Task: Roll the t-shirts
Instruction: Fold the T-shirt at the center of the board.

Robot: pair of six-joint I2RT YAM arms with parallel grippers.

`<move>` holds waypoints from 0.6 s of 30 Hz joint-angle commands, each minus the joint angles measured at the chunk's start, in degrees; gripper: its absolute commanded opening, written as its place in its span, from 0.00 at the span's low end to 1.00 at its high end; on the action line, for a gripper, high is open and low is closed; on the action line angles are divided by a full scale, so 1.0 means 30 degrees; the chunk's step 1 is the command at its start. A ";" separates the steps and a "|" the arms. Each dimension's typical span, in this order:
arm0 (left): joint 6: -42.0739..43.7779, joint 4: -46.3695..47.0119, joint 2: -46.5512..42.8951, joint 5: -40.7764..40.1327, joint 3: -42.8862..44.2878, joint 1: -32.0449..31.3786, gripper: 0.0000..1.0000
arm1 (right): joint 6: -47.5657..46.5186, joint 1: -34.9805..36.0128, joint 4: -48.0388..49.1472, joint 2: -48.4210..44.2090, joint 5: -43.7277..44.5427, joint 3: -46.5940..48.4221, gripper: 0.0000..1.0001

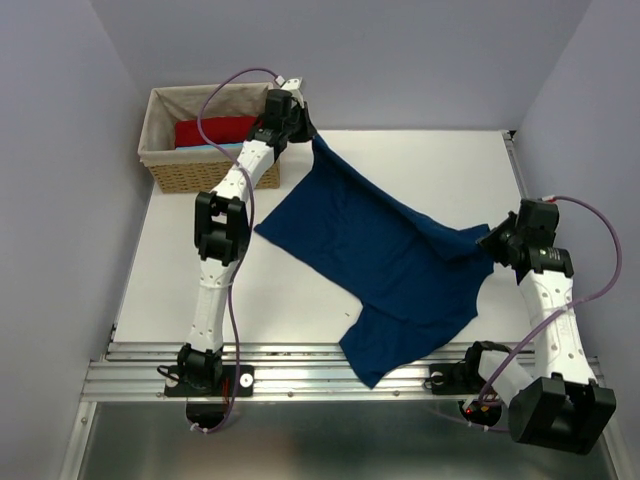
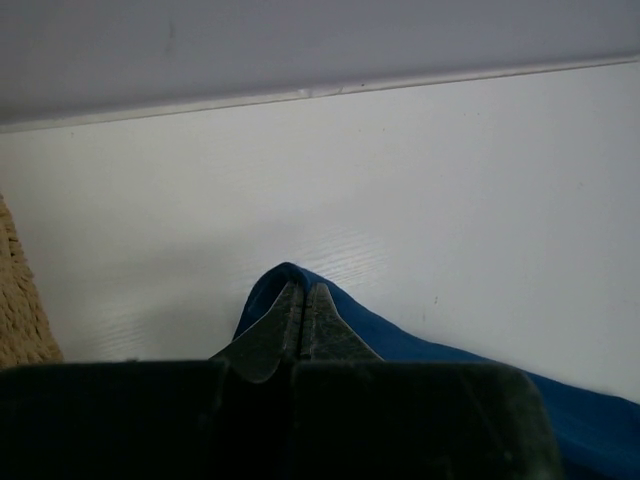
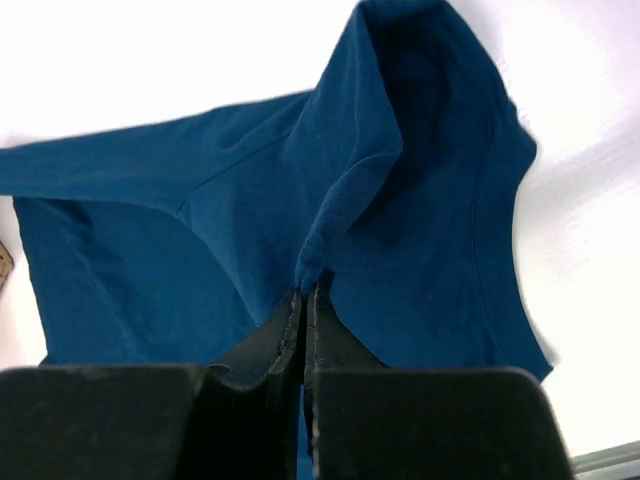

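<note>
A dark navy-blue t-shirt [image 1: 385, 260] is stretched across the white table, lifted at two corners. My left gripper [image 1: 306, 130] is shut on its far corner beside the basket; the cloth [image 2: 290, 275] wraps over the closed fingertips [image 2: 318, 300]. My right gripper [image 1: 495, 243] is shut on the shirt's right edge, a fold of cloth [image 3: 345, 190] rising from the pinched jaws of that gripper [image 3: 307, 292]. The shirt's near end hangs over the table's front edge. Red [image 1: 215, 130] and light-blue [image 1: 215, 146] t-shirts lie in the basket.
A wicker basket [image 1: 200, 172] with a beige liner stands at the far left corner of the table [image 1: 180, 280]. Metal rails [image 1: 300, 375] run along the near edge by the arm bases. Grey walls close in on the left, back and right.
</note>
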 commanded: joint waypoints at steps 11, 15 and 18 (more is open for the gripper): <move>0.0986 -0.0459 -0.3510 -0.1463 -0.2696 0.0127 0.00 | 0.0780 0.0569 -0.1278 -0.3419 -0.2938 -0.3445 0.01; 0.1162 -0.1073 -0.3805 -0.1932 -0.3255 0.0156 0.03 | 0.0399 0.0569 -0.1834 -0.3919 -0.2967 -0.3622 0.12; 0.1162 -0.1775 -0.3864 -0.1730 -0.3022 0.0127 0.40 | -0.0011 0.0569 -0.2156 -0.3978 -0.2909 -0.3534 0.39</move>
